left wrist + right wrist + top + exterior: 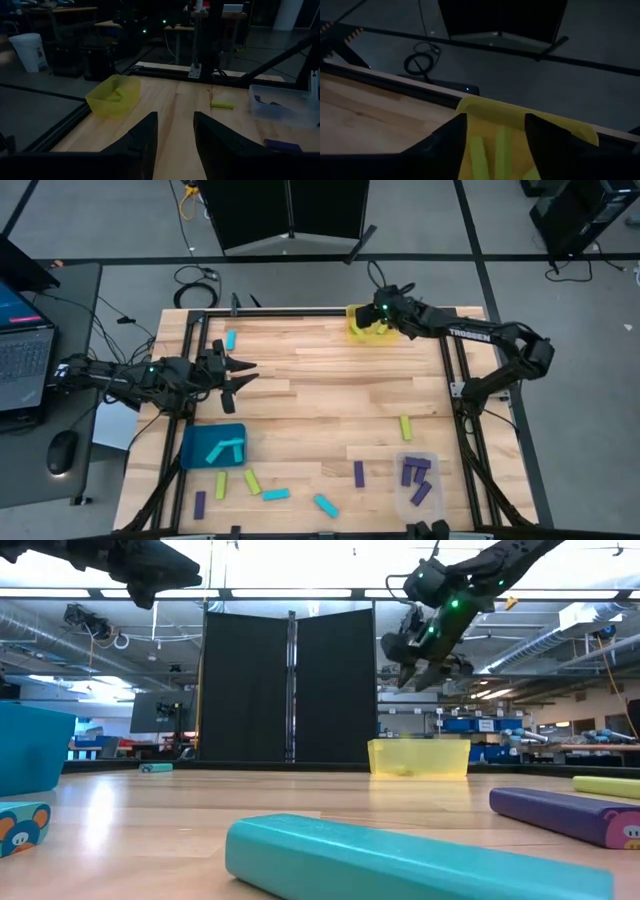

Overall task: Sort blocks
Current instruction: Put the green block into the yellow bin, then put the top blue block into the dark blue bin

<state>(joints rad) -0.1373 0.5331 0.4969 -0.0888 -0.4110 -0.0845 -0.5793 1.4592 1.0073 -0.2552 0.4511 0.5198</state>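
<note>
A pale wooden table [320, 410] in a workshop holds small blocks for sorting: yellow-green blocks [492, 150] lie in the yellow bin [366, 323] at the far edge, two cyan ones in the teal bin [212, 446] near left, purple ones in the clear bin [416, 480] near right, and others loose along the near edge. The right gripper [383, 310] hovers above the yellow bin, fingers parted and empty, apparently at a drop-off. The left gripper [240, 374] waits mid-left, part-open and empty; next comes fetching a loose block.
</note>
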